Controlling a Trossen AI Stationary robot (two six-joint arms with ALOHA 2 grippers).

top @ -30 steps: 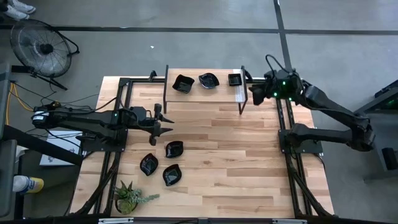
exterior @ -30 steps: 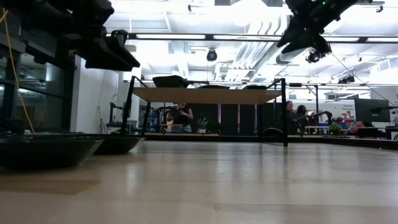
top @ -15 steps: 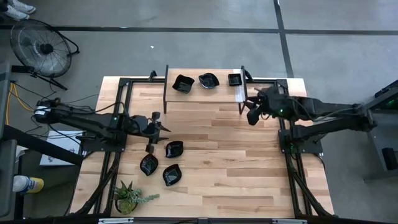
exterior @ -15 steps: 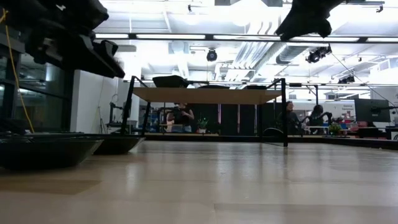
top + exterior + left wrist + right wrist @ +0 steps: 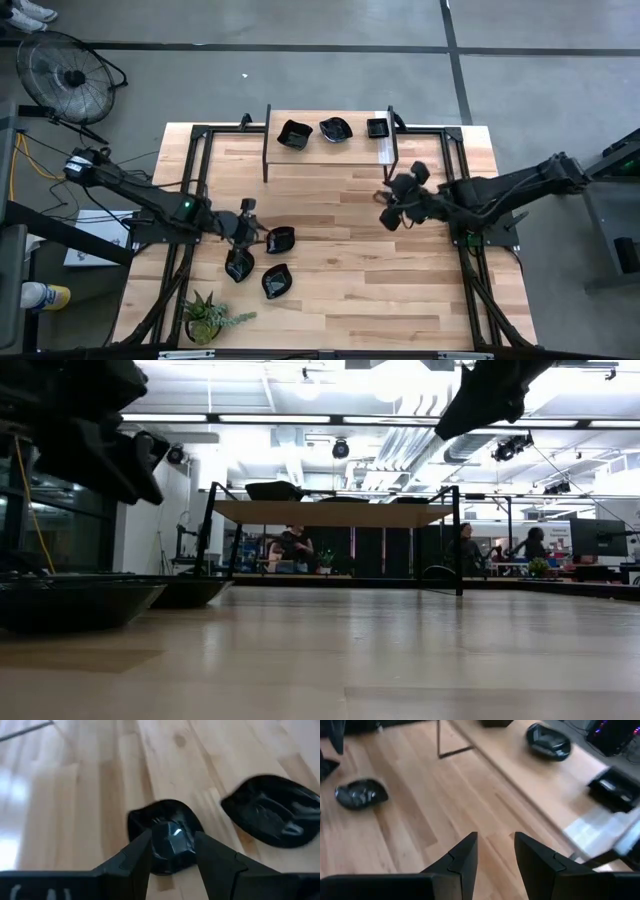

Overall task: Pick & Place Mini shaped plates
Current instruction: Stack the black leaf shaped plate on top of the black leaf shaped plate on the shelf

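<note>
Altogether I count six small black plates in the high view: three on the raised shelf [image 5: 330, 150] at the far edge of the table [image 5: 400, 290], three on the boards at the near left.

On the shelf stand a rounded-square plate [image 5: 294, 134] at its left, a wavy-edged plate [image 5: 335, 130] in the middle and a small square plate [image 5: 377, 128] at its right, each apart from the others. On the table lie one plate [image 5: 281, 239], a second plate [image 5: 239, 265] just beside it and a third plate [image 5: 276, 281] nearest the front. A potted plant [image 5: 208, 318] stands at the near left corner.

My left gripper [image 5: 244, 233] is low over that cluster, its arm stretched in from the left side. In the left wrist view its fingers [image 5: 137, 855] stand apart on either side of the second plate, not closed on it.

My right gripper [image 5: 392, 210] hangs above bare boards, right of centre and just in front of the shelf's right leg. Its fingers [image 5: 462, 857] are parted a little, with nothing between them.
</note>
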